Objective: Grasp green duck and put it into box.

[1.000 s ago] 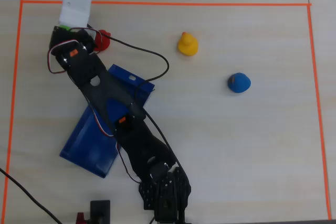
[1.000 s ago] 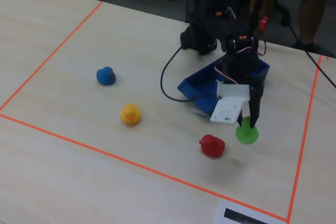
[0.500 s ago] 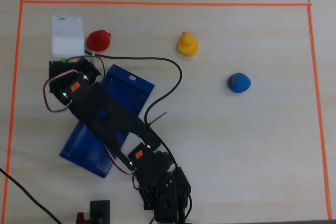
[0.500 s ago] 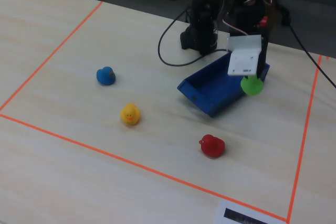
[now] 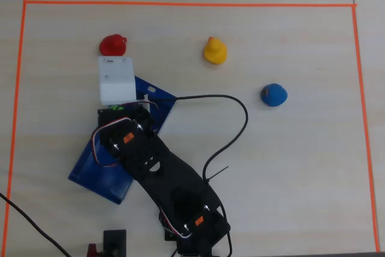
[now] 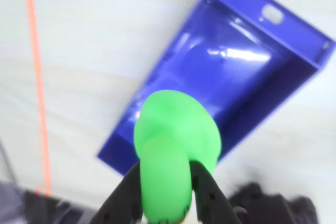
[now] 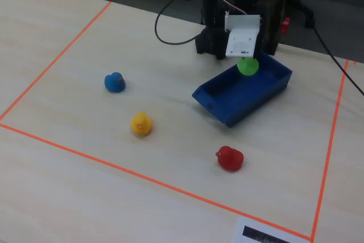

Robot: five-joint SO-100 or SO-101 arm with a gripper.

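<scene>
hiding most of the green duck (image 5: 118, 108) in the overhead view, the arm and its white camera block leave only a sliver of lime showing just over the box (image 5: 102, 167). the wrist view is blurred, and the duck's beak and face cannot be made out there. the hand (image 6: 167, 203) is closed on the green duck: its two dark fingers (image 6: 126, 195) press the duck's sides in the wrist view, with the rounded body bulging out beyond them toward the box. in the fixed view the duck hangs under the white block, above the box's far end and clear of its floor, so it is held over the box rather than lying in it. the box is a long blue tray with low walls and a small pale slot in one end wall; much of it is covered by the arm in the overhead view. the red duck (image 7: 230, 158) sits on the worktop (image 7: 85, 186) near the box, the yellow duck (image 7: 141, 124) farther off, and the blue duck (image 7: 115, 82) well apart from the box. no writing can be read; a white sheet with a dark bar at the worktop's edge is too small to make out.
</scene>
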